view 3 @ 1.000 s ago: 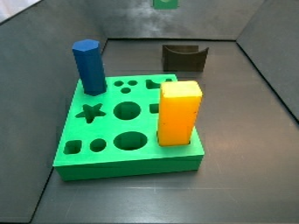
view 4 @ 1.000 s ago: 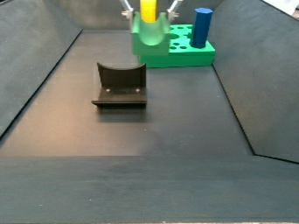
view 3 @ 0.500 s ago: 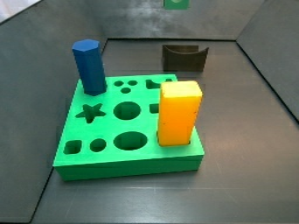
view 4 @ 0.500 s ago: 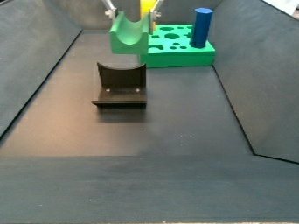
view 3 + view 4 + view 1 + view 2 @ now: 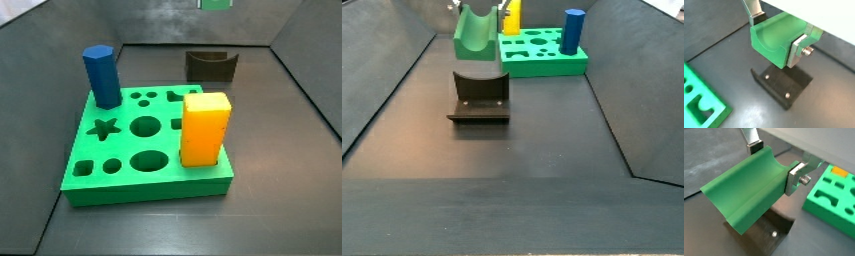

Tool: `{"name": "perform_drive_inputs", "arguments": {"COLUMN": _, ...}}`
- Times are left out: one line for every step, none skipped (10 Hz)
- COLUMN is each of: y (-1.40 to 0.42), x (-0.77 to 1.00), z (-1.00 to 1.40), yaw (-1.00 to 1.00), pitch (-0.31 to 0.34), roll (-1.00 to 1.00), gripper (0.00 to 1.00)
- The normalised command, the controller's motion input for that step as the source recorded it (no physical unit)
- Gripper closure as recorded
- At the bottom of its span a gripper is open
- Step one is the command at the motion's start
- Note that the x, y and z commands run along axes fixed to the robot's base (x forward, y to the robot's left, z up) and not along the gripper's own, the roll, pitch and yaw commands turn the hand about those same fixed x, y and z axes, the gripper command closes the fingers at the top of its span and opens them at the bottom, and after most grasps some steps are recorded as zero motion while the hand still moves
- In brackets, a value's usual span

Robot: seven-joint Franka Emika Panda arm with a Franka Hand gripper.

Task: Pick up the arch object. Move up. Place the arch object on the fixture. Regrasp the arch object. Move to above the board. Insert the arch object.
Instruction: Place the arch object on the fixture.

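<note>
The board (image 5: 147,140) sits unmoved with its blue and orange pegs. The fixture (image 5: 478,97) stands empty nearer the camera in a side view. Over the last few seconds the arch object (image 5: 474,37) has travelled left from in front of the board to just above the fixture. The gripper (image 5: 777,31) pinches it between both fingers; lowering looks next.
</note>
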Motion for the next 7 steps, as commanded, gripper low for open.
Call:
{"name": "perform_drive_inputs", "arguments": {"y": 0.02, "x": 0.10, "z": 0.01, "yaw": 0.02, "pitch": 0.039, "roll": -1.00, "gripper": 1.00}}
{"name": "perform_drive_inputs", "arguments": {"y": 0.03, "x": 0.09, "z": 0.00, "yaw": 0.01, "pitch": 0.054, "roll": -1.00, "gripper": 1.00}}
{"name": "perform_drive_inputs", "arguments": {"y": 0.03, "x": 0.09, "z": -0.01, "yaw": 0.00, "pitch": 0.081, "roll": -1.00, "gripper": 1.00}}
{"name": "perform_drive_inputs", "arguments": {"y": 0.04, "x": 0.08, "z": -0.01, "yaw": -0.02, "pitch": 0.104, "roll": -1.00, "gripper": 1.00}}
{"name": "perform_drive_inputs", "arguments": {"y": 0.04, "x": 0.08, "z": -0.01, "yaw": -0.04, "pitch": 0.128, "roll": -1.00, "gripper": 1.00}}
{"name": "perform_drive_inputs", "arguments": {"y": 0.04, "x": 0.08, "z": -0.01, "yaw": -0.06, "pitch": 0.129, "roll": -0.81, "gripper": 1.00}}
{"name": "perform_drive_inputs", "arguments": {"y": 0.04, "x": 0.08, "z": -0.01, "yaw": -0.08, "pitch": 0.118, "roll": -0.63, "gripper": 1.00}}
